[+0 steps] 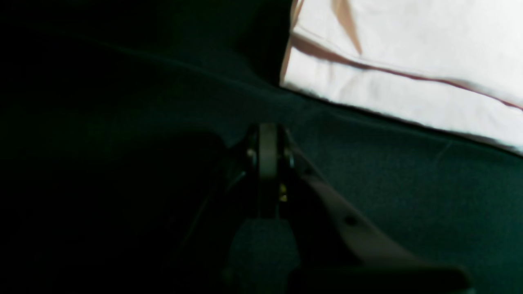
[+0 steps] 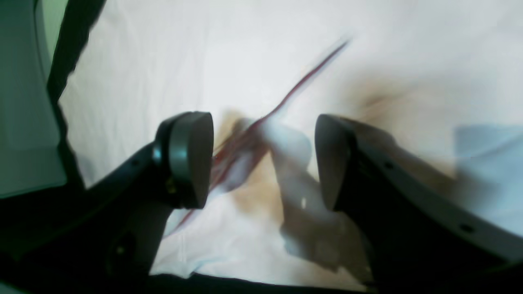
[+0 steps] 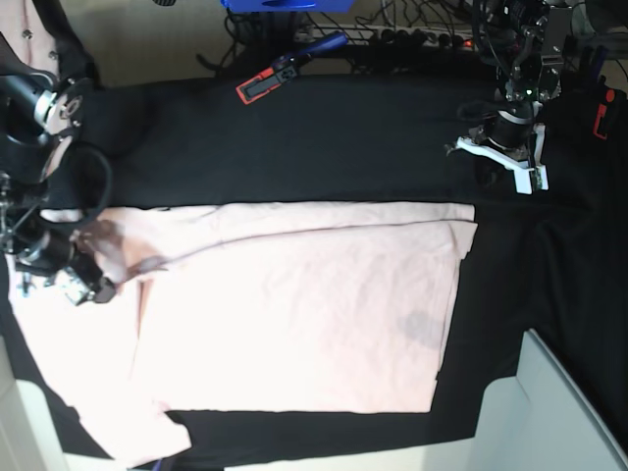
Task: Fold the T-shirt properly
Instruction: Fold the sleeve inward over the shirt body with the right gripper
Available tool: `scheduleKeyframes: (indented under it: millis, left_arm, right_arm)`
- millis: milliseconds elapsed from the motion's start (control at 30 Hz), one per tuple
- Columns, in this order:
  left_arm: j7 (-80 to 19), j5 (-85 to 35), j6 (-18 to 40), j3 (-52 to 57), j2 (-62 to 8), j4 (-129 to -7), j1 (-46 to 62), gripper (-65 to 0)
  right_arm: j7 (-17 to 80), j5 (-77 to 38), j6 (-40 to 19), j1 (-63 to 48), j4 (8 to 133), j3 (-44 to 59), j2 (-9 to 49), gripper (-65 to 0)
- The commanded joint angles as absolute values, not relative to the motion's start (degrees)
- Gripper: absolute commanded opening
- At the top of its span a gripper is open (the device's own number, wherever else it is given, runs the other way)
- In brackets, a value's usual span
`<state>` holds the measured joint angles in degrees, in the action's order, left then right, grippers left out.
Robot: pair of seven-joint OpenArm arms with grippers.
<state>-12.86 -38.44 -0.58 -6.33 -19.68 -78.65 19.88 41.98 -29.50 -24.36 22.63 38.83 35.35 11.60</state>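
The pale pink T-shirt (image 3: 294, 314) lies spread flat on the black table cloth (image 3: 324, 147), plain side up, with one long fold line running across its upper part. My right gripper (image 2: 263, 163) is open low over the shirt's left end (image 3: 103, 287). A raised pucker of pink fabric (image 2: 286, 147) with a dark red seam stands between its fingers (image 2: 192, 159). My left gripper (image 1: 267, 147) is shut and empty over bare black cloth, apart from the shirt's corner (image 1: 408, 61). In the base view the left gripper (image 3: 525, 175) sits above the shirt's upper right corner.
A red and black clamp (image 3: 265, 86) lies on the cloth at the back. Behind it are a blue object (image 3: 285, 5) and cables. A pale table edge (image 3: 574, 412) shows at the lower right, and a red tag (image 3: 601, 113) at the far right.
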Motion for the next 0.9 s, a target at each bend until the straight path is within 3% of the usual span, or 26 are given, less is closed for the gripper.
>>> scheduleKeyframes:
  millis: [0, 733, 867]
  left_arm:
    - [-11.74, -38.46, -0.48, -6.02, -20.53, -79.34, 19.82, -65.0]
    - [-11.74, -38.46, -0.48, -6.02, -22.37, -79.34, 19.91, -65.0]
    - [-11.74, -38.46, -0.48, -6.02, -22.37, -79.34, 19.91, -65.0]
  right_arm:
    - [41.19, -30.55, -25.1, 23.96, 39.78, 35.38, 12.26, -27.1]
    - [41.1, -30.55, -25.1, 25.8, 39.6, 35.38, 10.51, -28.0]
    - [41.27, -30.64, -25.1, 25.8, 39.6, 35.38, 9.36, -40.3]
